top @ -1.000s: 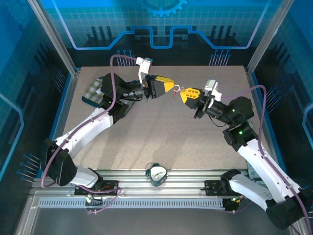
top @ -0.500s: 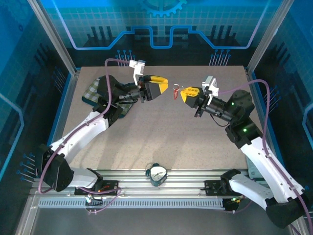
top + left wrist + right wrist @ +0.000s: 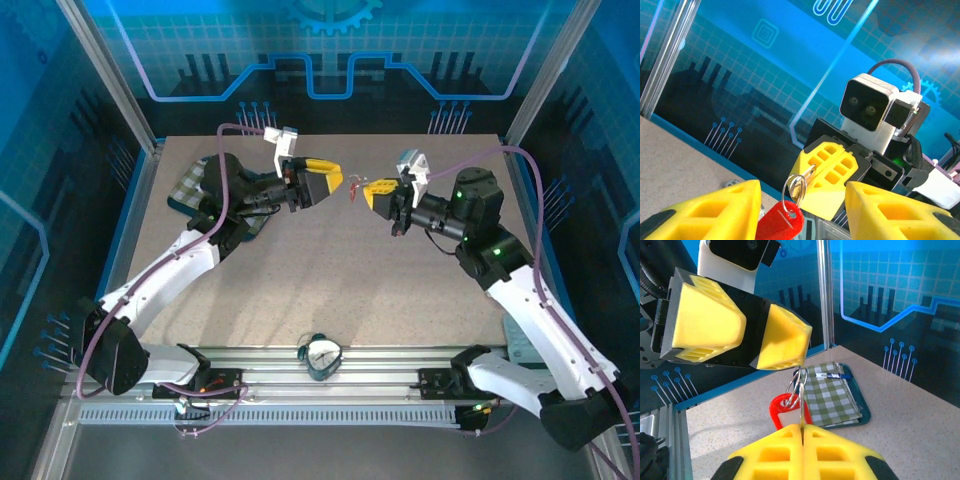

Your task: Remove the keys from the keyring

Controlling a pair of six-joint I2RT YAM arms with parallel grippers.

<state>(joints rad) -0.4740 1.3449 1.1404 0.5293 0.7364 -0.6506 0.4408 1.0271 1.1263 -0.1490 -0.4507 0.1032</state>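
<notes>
A small metal key (image 3: 807, 177) is clamped by its blade in my right gripper (image 3: 801, 426), which is shut. The thin ring (image 3: 799, 380) hangs from the key's head, and the red tag of the keyring (image 3: 785, 409) dangles below it. In the left wrist view the ring (image 3: 792, 192) and red tag (image 3: 780, 224) sit between the spread yellow fingers of my left gripper (image 3: 803, 187), nearer its left finger (image 3: 715, 210). That gripper is open. From above, the two grippers (image 3: 335, 180) (image 3: 372, 190) face each other in mid-air, the tag (image 3: 352, 193) between them.
A green checked cloth (image 3: 195, 190) lies folded on a teal tray (image 3: 866, 415) at the back left, with a blue pen (image 3: 832, 375) on it. A round clock-like dial (image 3: 322, 355) stands at the near edge.
My right gripper has carried the key and ring slightly down and to the side. The left gripper drew back a little earlier and has opened wider.
</notes>
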